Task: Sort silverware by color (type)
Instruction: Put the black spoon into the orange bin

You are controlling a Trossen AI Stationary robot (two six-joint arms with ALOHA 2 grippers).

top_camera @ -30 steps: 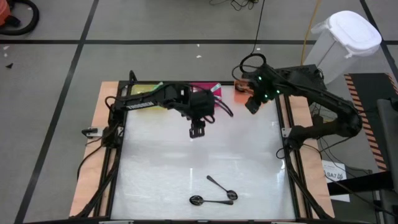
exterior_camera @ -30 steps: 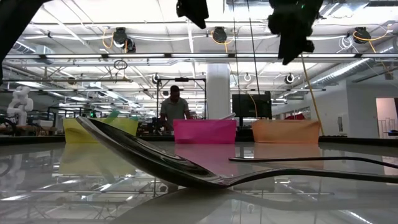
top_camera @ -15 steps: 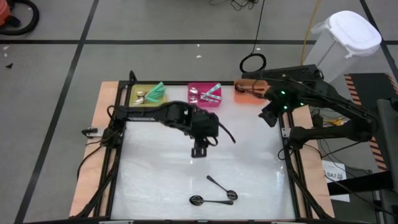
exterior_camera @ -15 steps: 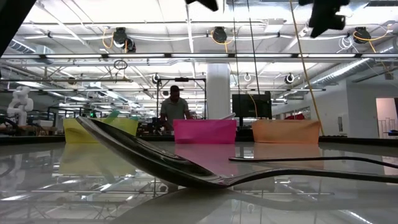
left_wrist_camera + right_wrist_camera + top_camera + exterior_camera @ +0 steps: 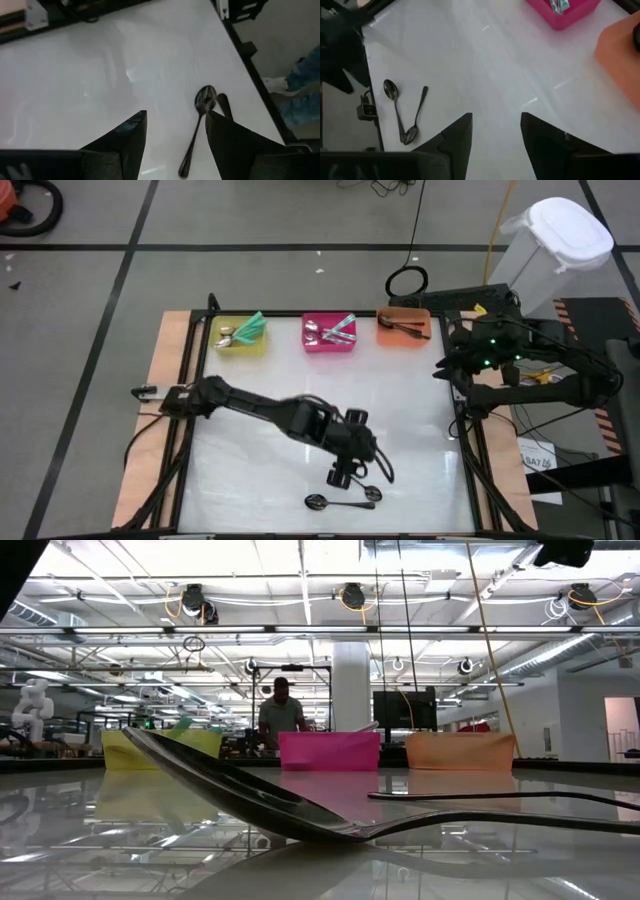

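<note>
Near six o'clock on the white table (image 5: 250, 430), two dark spoons lie loose: one dark spoon (image 5: 338, 502) stretched crosswise, its bowl toward nine o'clock, and a second dark spoon (image 5: 360, 483) set on a slant, partly hidden under the left arm; their ends meet near the crosswise spoon's three-o'clock end. Left gripper (image 5: 343, 475) hangs over the slanted spoon, fingers parted with bare table between them, holding nothing; the left wrist view shows one spoon lying between its fingers (image 5: 125, 145).

Along the twelve o'clock edge stand three bins. Yellow bin (image 5: 239, 337), toward eleven o'clock, holds teal-handled spoons (image 5: 250, 328); their number cannot be counted. Pink bin (image 5: 330, 335), at twelve o'clock, holds shiny silver spoons (image 5: 338, 330), several, number unclear. Orange bin (image 5: 404, 330), toward one o'clock, holds dark spoons (image 5: 405, 327), at least one.

Right gripper (image 5: 492, 132) waits near two o'clock by the table's edge, fingers apart and empty. One person (image 5: 281, 715) stands in the room beyond the bins.
</note>
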